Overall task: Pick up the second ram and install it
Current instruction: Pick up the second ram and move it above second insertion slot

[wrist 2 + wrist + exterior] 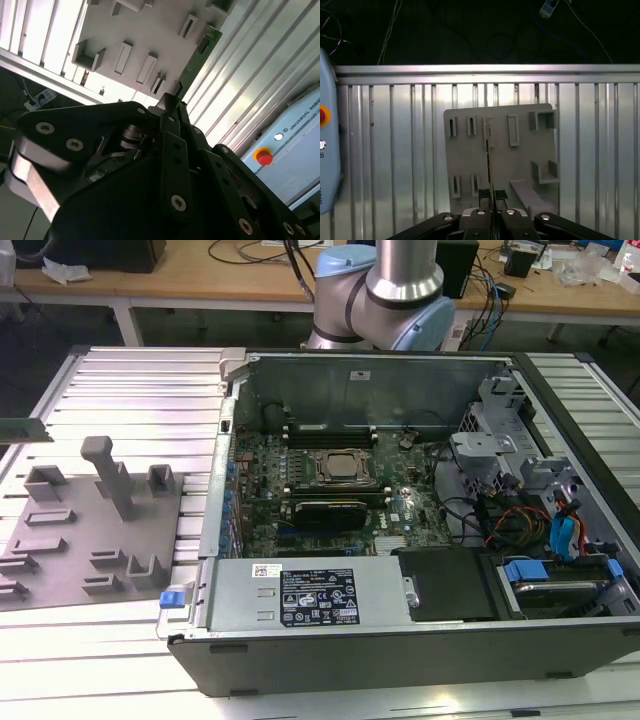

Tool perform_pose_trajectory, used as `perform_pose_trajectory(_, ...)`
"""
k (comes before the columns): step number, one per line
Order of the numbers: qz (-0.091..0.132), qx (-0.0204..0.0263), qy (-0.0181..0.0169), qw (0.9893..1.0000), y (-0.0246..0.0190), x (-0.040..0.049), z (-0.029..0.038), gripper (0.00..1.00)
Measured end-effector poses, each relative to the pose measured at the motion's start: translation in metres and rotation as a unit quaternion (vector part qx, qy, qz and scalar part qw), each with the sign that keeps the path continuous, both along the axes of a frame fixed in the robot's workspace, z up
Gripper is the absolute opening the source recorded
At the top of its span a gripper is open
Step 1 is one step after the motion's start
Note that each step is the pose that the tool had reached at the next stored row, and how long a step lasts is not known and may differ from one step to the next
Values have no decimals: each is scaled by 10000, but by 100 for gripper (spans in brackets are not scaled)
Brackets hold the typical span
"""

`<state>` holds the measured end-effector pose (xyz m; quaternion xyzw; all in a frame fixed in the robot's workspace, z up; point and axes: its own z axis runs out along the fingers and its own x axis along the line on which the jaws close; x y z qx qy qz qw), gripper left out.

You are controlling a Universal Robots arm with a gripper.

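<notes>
In the first wrist view, nearest us, the black two-fingered gripper point(488, 196) is clamped on one end of the second ram point(488, 160) — a long, thin green circuit-board stick, seen edge-on. Its long axis runs straight out from the fingertips toward the grey plastic holder tray point(470, 160) well beyond, on the ribbed metal table point(595, 150) — clear of it, we judge.

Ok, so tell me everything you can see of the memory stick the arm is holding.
The memory stick is a long, thin, flat green circuit board with small dark parts on its face. One end is clamped in the black tool; the rest juts straight out from it. In the first wrist view it shows edge-on as a thin line over the grey holder plate, running the same way as the plate's slots. It appears to hang clear above the plate.
</notes>
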<state>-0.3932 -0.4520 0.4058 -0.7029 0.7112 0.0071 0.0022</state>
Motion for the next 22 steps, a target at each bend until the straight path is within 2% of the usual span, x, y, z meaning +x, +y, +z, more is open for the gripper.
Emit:
perform_pose_trajectory(2,1,18,1,10000,28,7,63,14)
perform_pose_trajectory(4,1,31,2,10000,38,14,84,14)
perform_pose_trajectory(6,0,95,14,10000,42,34,90,14)
perform_pose_trajectory(11,1,101,15,9999,42,42,91,14)
perform_pose_trajectory(14,0,101,15,9999,43,134,90,14)
perform_pose_trajectory(22,0,100,16,9999,43,579,90,14)
